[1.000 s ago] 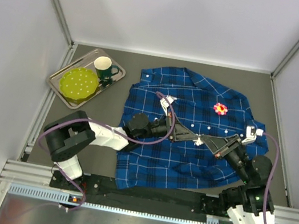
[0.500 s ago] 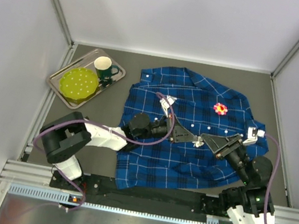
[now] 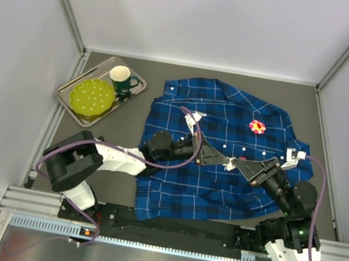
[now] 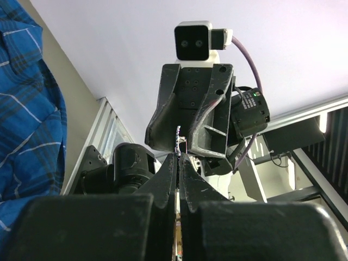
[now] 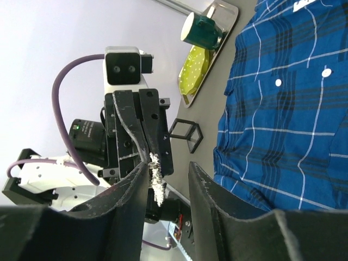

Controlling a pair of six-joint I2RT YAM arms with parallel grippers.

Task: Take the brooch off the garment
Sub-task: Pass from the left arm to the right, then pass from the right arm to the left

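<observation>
The blue plaid shirt (image 3: 204, 190) lies spread on the dark table. It also shows in the right wrist view (image 5: 283, 119) and the left wrist view (image 4: 27, 109). A pink flower brooch (image 3: 257, 126) sits on its upper right chest. My left gripper (image 3: 226, 161) hovers above the shirt's middle, shut on a small white glittery brooch (image 3: 230, 164). That brooch also shows in the right wrist view (image 5: 157, 176). My right gripper (image 3: 239, 161) faces it tip to tip. In its own view the right gripper (image 5: 168, 169) is open, with the white brooch against its left finger (image 5: 130, 187).
A metal tray (image 3: 136, 76) at the back left holds a yellow-green plate (image 3: 92, 97) and a dark green mug (image 3: 122, 79). A small black wire cube (image 5: 186, 133) stands on the table beside the shirt. White walls and frame posts enclose the table.
Both grippers stay tip to tip above the shirt with the white brooch between them. The left arm's elbow has drifted slightly left. Otherwise nothing visibly moved.
</observation>
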